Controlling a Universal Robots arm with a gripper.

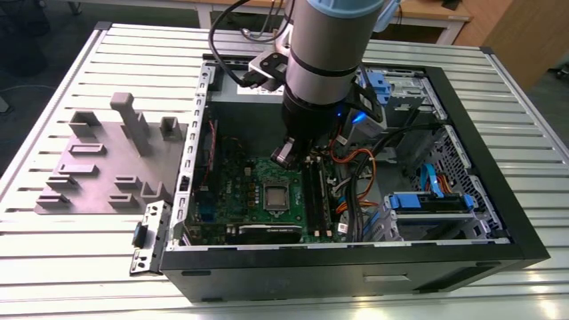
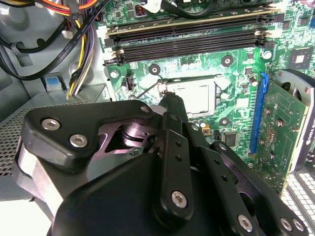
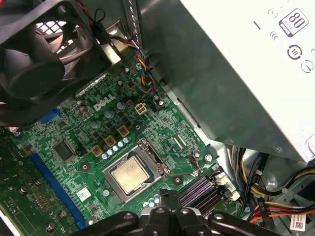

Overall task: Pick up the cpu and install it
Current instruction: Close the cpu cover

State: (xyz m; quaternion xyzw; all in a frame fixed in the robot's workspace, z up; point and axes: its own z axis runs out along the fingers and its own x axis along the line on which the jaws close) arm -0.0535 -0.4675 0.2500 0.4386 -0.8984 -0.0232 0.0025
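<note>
While hovering just beside the socket [image 3: 149,150], held the gripper [image 2: 171,104] with fingers together, clamped on nothing. Found the cpu [image 3: 130,176] lying in that socket, mid-motherboard [image 3: 74,129]. Judged it light, thin, stiff, fragile; best gripped by opposite edges.

In the second wrist view the end effector [image 2: 170,105] is covering one side of the cpu [image 2: 198,96], and its own fingertips are hiding behind its black body. In the exterior view the arm [image 1: 334,60] is running off the picture's top edge and blocking the case's [image 1: 498,220] rear interior.
</note>
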